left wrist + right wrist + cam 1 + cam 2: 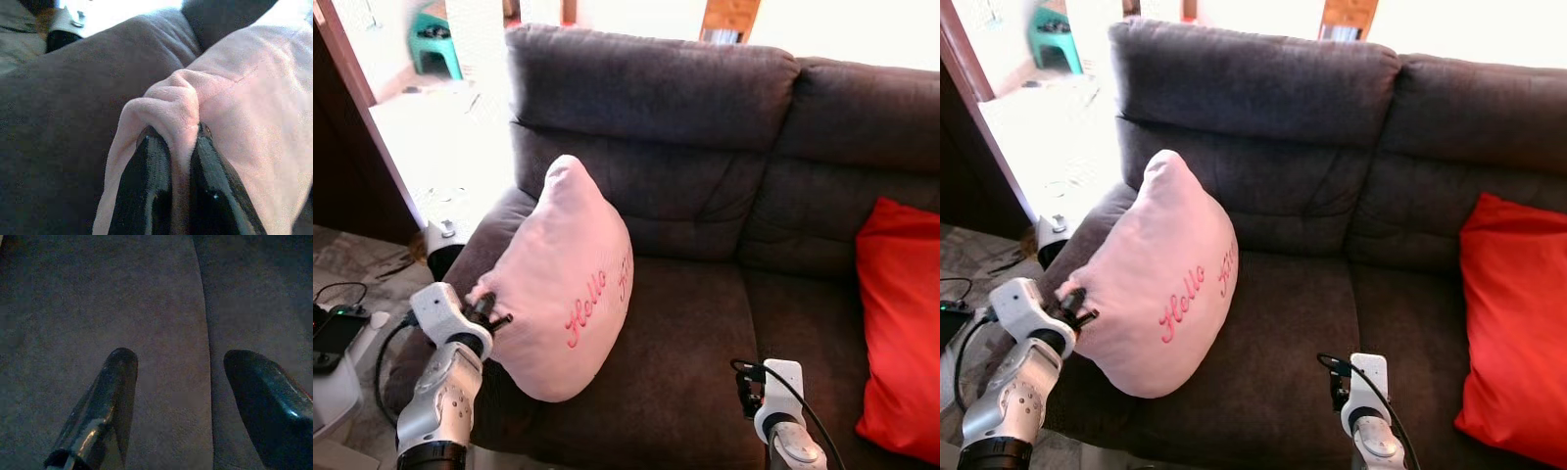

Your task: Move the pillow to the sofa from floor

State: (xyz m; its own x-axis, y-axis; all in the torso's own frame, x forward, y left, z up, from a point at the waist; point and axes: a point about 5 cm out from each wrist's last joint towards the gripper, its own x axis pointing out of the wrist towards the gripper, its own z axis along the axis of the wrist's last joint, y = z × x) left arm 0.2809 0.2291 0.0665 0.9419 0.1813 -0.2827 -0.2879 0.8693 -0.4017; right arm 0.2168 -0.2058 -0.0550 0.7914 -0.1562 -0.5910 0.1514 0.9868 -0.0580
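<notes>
Sofa [705, 323]; left end effector [182, 142] pinching pillow [563, 284] edge.

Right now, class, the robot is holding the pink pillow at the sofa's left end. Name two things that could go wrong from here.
1. The left hand pinches only a small fold of the pink pillow, so the fabric might slip free.
2. The pillow stands tilted near the sofa's armrest; released there, it could topple off toward the floor.

The open right hand hovers over the seat cushion, giving no support.
</notes>
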